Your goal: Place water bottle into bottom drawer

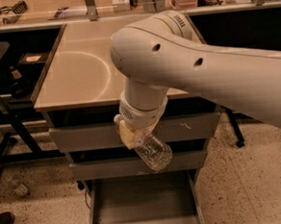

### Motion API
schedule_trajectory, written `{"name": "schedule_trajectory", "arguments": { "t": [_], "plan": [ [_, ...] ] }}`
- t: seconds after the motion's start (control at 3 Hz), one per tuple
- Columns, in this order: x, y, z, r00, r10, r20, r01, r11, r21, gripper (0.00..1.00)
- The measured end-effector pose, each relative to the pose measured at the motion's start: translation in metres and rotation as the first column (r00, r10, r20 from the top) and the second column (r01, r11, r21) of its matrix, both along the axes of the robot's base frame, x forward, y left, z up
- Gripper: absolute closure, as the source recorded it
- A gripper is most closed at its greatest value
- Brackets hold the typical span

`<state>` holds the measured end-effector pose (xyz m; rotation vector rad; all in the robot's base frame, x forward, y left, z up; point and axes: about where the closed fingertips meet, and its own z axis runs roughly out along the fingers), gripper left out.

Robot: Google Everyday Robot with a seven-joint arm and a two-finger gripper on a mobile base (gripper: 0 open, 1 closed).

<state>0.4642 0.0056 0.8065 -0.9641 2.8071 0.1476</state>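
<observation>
No readable text anywhere, not even on the water bottle (154, 152) in the claw (131, 135) above the bottom drawer (142, 207).

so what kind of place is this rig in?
Probably a lab or workshop: speckled hard floor, a cluttered workbench along the back, and a grey metal drawer cabinet with a tan top. The claw holds the water bottle in front of the drawer fronts, above the open bottom drawer.

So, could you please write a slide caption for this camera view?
End effector holds the water bottle tilted in front of the upper drawers, above the open bottom drawer.
</observation>
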Motion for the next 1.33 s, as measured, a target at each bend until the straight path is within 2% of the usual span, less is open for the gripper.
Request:
{"name": "schedule_trajectory", "arguments": {
  "t": [0.33,0.67,1.33],
  "plan": [
    [-0.006,0.0,-0.022,0.9991,-0.026,-0.033,0.027,1.0,0.01,1.0],
    [-0.018,-0.003,-0.076,0.9887,-0.089,-0.12,0.095,0.995,0.042,1.0],
    [-0.023,-0.008,-0.155,0.9661,-0.144,-0.214,0.169,0.98,0.102,1.0]
  ]
}}
